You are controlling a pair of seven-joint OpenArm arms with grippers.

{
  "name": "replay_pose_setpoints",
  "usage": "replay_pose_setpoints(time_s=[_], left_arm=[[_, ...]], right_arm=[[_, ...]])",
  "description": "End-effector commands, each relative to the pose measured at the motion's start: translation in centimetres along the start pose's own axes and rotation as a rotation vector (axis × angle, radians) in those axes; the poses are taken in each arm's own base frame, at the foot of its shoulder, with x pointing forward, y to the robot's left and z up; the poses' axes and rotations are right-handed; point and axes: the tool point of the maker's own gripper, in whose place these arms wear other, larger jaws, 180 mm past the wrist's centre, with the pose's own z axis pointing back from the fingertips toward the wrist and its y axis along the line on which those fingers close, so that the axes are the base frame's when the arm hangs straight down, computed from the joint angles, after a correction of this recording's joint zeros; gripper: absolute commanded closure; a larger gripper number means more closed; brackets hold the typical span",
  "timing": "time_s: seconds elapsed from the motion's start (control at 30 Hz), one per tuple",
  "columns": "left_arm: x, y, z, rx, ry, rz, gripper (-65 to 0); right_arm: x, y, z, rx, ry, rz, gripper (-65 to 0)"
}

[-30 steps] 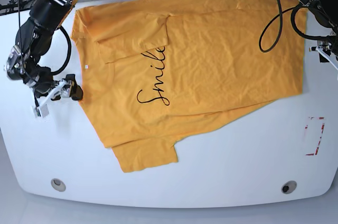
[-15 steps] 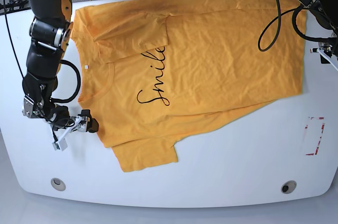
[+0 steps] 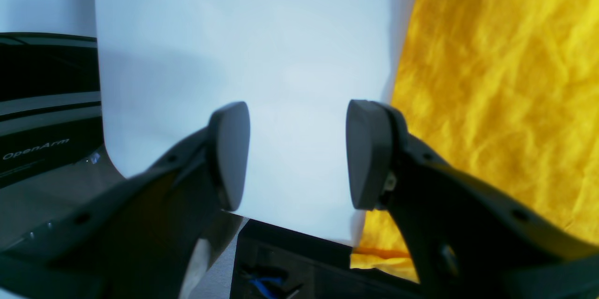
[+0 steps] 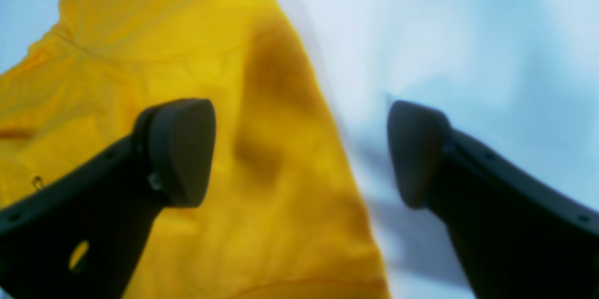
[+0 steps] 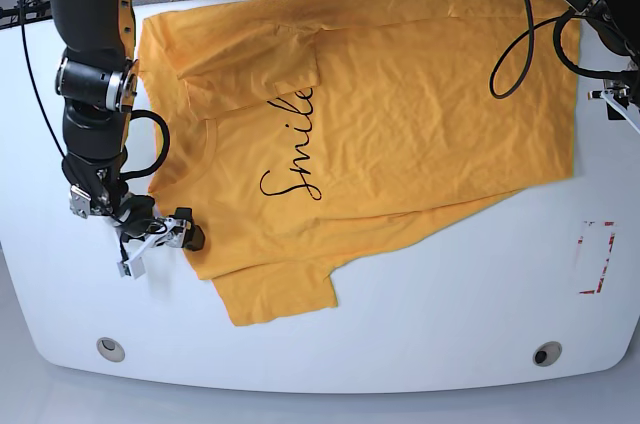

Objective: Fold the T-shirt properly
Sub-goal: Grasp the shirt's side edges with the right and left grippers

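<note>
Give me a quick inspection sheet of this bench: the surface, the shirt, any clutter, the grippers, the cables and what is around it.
Surface: white table, rounded front corners, two round fittings near the front edge.
Job's things: T-shirt, orange-yellow, lying wrinkled with "Smile" in dark script; one sleeve folded over the body, the other spread toward the front edge.
Clutter: red-and-white marking on the table's surface.
Grippers: right gripper open, its jaws straddling the shirt's edge; left gripper open over bare table beside the shirt, holding nothing.
Cables: black cable loop hanging over the shirt.
Surroundings: grey floor and dark equipment behind the table.
</note>
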Motion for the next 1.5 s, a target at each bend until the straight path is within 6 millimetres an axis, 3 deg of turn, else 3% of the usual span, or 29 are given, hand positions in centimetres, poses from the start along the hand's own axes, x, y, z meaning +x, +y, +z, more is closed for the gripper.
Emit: replay_pose_setpoints(time_s=[0.0,0.23,0.3,0.5,0.6,0.7,0.87,1.03,1.27,1.47], left_arm=[[1.0,1.1,0.7,0.032,-0.032,-0.007,-30.7],[1.1,1.1,0.7,0.032,-0.034,-0.007,-31.2],[1.3,1.1,0.8,0.032,-0.040,-0.009,-32.9],[4.5,1.0,0.8,0.019,-0.162,0.009,-53.3],[4.6,0.3,-0.2,-0.023,-0.168,0.028,-56.2],[5.8,-0.5,-1.6,-0.076,-0.176,0.061,-56.2],[5.8,-1.9,-4.1,-0.170,-0.144,0.118,-56.2],[6.4,-3.1,-5.5,-0.235,-0.138,0.154,-56.4],[7.1,-7.2,-8.3,-0.367,-0.115,0.148,-56.4],[8.0,-9.1,-8.4,-0.394,-0.109,0.079,-56.0]], right_arm=[[1.8,1.0,-0.3,0.015,-0.040,0.033,-54.5],[1.0,3.8,-2.1,0.063,-0.032,0.048,-52.3],[1.3,4.3,-2.3,0.071,-0.043,0.046,-46.8],[1.9,5.2,-2.6,0.085,-0.063,0.052,-27.4],[2.5,5.3,-2.6,0.087,-0.072,0.058,-20.0],[2.5,5.3,-2.6,0.087,-0.072,0.058,-11.6],[2.5,5.3,-2.6,0.087,-0.072,0.058,-0.2],[2.5,5.3,-2.6,0.087,-0.069,0.058,0.0],[2.4,5.2,-2.6,0.085,-0.068,0.057,0.0],[2.4,5.2,-2.6,0.085,-0.068,0.057,0.0]])
